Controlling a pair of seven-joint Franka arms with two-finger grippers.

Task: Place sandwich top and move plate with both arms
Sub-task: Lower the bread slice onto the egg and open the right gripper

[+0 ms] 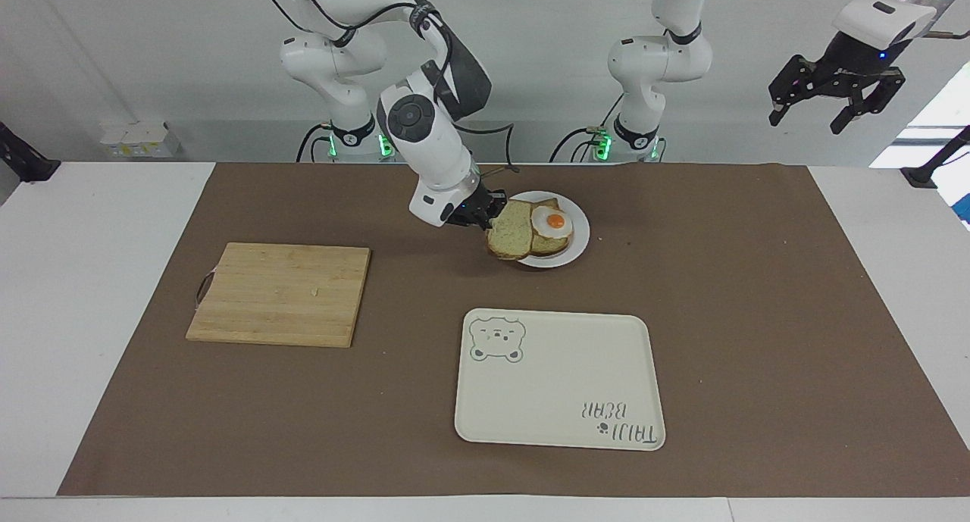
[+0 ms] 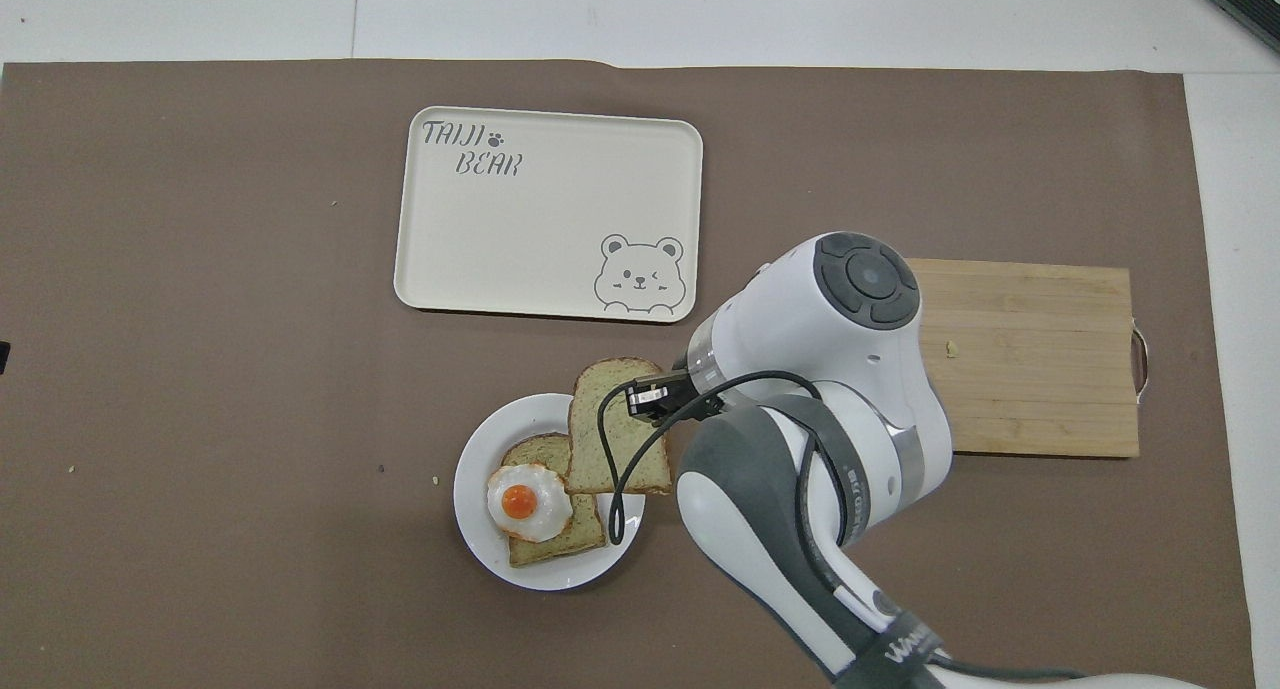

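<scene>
The small round white plate (image 1: 578, 243) (image 2: 478, 469) lies on the brown table mat (image 1: 758, 317) (image 2: 200, 369), nearer to the robots than the cream rectangular bear tray (image 1: 561, 386) (image 2: 540, 219). The plate holds one bread slice topped with a fried egg (image 1: 553, 223) (image 2: 525, 501). The tray holds nothing.

The right gripper (image 1: 487, 210) (image 2: 655, 397) is clamped on the edge of the plain tan bread slice (image 1: 509, 236) (image 2: 610, 439). This sandwich top hangs tilted over the plate's rim on the side toward the right arm's end of the table, overlapping the egg slice.

The left gripper (image 1: 837, 101) waits high above the left arm's end of the table, jaws apart. Only the facing view shows it.

The overhead view shows the right arm's wrist covering one end of the bare wooden cutting board (image 1: 280, 293) (image 2: 1030, 359); the facing view shows the whole board.
</scene>
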